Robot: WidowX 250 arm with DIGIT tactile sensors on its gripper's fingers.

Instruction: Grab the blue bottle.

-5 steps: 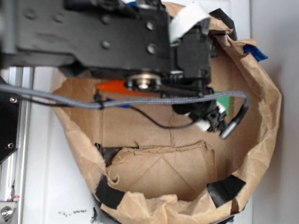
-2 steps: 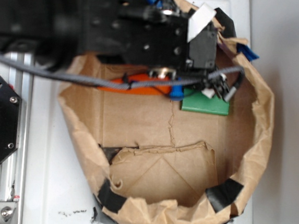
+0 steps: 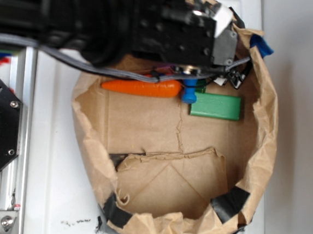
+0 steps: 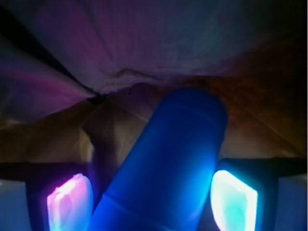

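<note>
A crumpled brown paper bag [image 3: 264,137], its rim patched with black tape, lies open on a white tabletop [image 3: 46,184] and serves as the landmark here. Inside it, near the far wall, a smooth orange plastic carrot [image 3: 142,87] lies lengthwise. Just beside the carrot's thick end is the small glossy bright-blue plastic bottle [image 3: 189,92], only partly visible under the robot. Next to the bottle, further inside the bag, rests a flat green rectangular block [image 3: 215,106]. The black robot arm [image 3: 99,24] reaches over the bag's far rim, hiding that edge.

In the wrist view, the blue bottle [image 4: 168,173] fills the space between the gripper [image 4: 154,199] and its two glowing fingers [image 4: 233,199], tilted, with crumpled paper behind it. The fingers stand apart on either side; whether they press the bottle cannot be told.
</note>
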